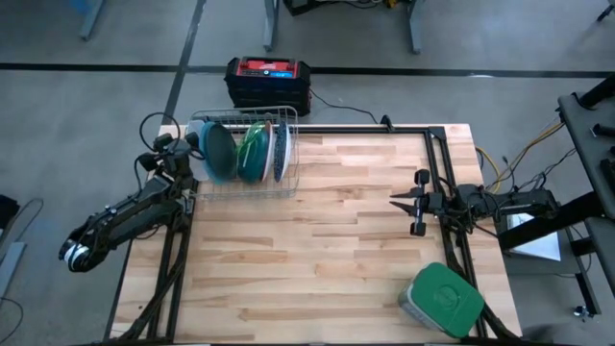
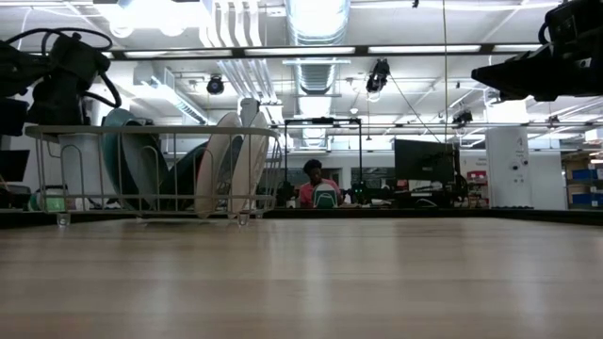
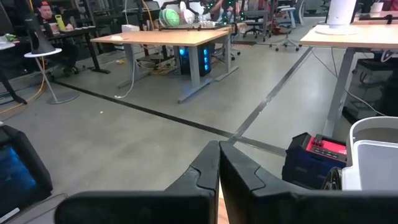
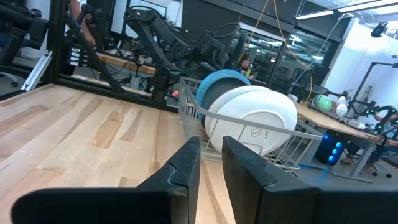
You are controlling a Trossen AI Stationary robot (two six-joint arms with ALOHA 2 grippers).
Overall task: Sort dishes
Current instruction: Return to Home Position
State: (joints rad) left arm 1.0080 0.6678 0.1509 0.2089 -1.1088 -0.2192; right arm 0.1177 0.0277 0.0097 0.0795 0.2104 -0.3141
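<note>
Jaws of the left gripper [image 3: 219, 149] are pressed together on nothing, while those of the right gripper [image 4: 211, 146] stand a narrow slit apart, also empty. Across the bench [image 1: 336, 250] the wood lies bare apart from two things. At the far left corner sits the wire rack [image 1: 245, 189], its long side running along the far edge. The dishes [image 1: 252, 152] stand in it on their rims, packed face to face in a row along that same line, from a teal plate [image 1: 219, 154] beside a whitish container at the left end to a white plate [image 4: 261, 121] at the right end. A container [image 1: 442, 300] with a green lid rests at the near right corner. The left gripper hangs just beside the rack's left end, at the bench's left edge, so it is by far the nearer arm. The right gripper sits well apart at the middle of the right edge, pointing across at the dishes' faces. With no dish loose on the wood, sorting looks finished. The left arm's retreat probably needs to pull away from the rack's end wires without catching them.
</note>
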